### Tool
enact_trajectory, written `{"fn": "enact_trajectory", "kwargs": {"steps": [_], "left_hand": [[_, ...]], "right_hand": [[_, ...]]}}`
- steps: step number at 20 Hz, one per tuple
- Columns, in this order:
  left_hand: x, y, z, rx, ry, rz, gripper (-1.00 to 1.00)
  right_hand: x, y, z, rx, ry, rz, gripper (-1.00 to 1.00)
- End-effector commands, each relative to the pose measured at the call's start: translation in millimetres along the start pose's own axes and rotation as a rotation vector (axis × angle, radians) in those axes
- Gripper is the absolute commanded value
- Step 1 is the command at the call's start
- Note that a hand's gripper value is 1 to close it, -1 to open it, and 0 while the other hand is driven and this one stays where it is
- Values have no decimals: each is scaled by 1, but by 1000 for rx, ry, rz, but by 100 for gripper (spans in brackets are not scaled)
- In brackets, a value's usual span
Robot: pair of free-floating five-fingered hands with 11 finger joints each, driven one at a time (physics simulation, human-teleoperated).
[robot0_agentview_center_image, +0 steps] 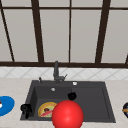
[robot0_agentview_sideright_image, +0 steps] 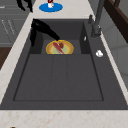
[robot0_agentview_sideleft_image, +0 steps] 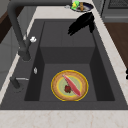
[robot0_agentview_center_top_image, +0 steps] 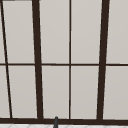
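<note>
Front view: my left hand hangs at the sink's front-left rim, fingers curled on nothing. My right hand hovers over the basin's right edge; in the left side view its fingers are stretched straight, holding nothing. The yellow plate with a red strip lies on the left basin floor, below and apart from both hands.

Two black hands, three plates, one red ball, one faucet.
</note>
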Motion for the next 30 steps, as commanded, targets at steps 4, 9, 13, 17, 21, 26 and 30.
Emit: {"fn": "enact_trajectory", "kwargs": {"steps": [4, 9, 13, 17, 21, 26, 30], "left_hand": [[0, 0, 0, 0, 0, 0, 0], [0, 0, 0, 0, 0, 0, 0], [0, 0, 0, 0, 0, 0, 0], [0, 0, 0, 0, 0, 0, 0], [0, 0, 0, 0, 0, 0, 0], [0, 0, 0, 0, 0, 0, 0], [0, 0, 0, 0, 0, 0, 0]], "right_hand": [[55, -1, -18, -2, -2, -3, -100], [95, 5, -33, -3, -18, -17, -100], [115, 24, -47, -40, -82, -18, -100], [132, 38, -64, -69, -151, -22, -100], [144, 49, -71, -69, -249, -26, -100], [153, 57, -94, -44, -296, -32, -100], [160, 75, -119, 5, -307, -51, -100]]}}
